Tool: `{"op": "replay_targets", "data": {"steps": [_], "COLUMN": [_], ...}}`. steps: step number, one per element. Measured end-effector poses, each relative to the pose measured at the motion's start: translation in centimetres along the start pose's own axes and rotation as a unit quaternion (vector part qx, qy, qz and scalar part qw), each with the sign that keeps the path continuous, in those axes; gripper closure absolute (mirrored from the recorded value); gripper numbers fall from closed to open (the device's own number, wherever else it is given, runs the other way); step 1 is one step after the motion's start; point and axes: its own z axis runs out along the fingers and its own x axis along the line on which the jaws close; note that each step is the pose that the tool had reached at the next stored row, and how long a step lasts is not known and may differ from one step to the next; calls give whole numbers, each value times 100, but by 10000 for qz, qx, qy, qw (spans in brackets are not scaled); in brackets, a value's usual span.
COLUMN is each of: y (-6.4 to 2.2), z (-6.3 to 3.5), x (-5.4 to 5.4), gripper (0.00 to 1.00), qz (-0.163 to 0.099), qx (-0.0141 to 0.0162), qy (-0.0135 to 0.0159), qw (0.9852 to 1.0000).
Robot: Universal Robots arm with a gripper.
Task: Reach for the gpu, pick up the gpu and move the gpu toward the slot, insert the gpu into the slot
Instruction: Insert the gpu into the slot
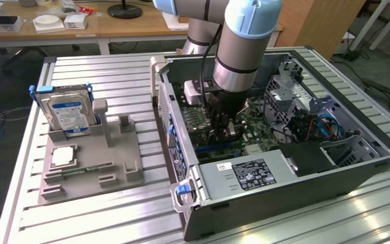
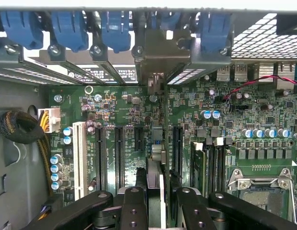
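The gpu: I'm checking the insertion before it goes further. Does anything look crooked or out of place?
Nothing stands out. The gripper is shut on the gpu, which stands edge-on and upright over the motherboard, running parallel to the slots. Whether it is seated I cannot tell.

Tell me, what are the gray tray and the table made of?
The gray tray looks like matte plastic, maybe printed: dull, with molded blocky holders. The table seems to be metal, likely aluminum: silvery ribbed slats that catch the light.

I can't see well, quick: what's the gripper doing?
Gripper: shut on the gpu, edge-on over the motherboard.
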Motion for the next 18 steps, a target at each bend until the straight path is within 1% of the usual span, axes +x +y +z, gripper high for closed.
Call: {"op": "replay_targets", "data": {"steps": [4, 18], "y": [5, 11], "z": [21, 37], "x": [1, 1], "gripper": [72, 72], "qz": [0, 0], "qx": [0, 0], "qy": [2, 1], "qw": [10000, 10000]}}
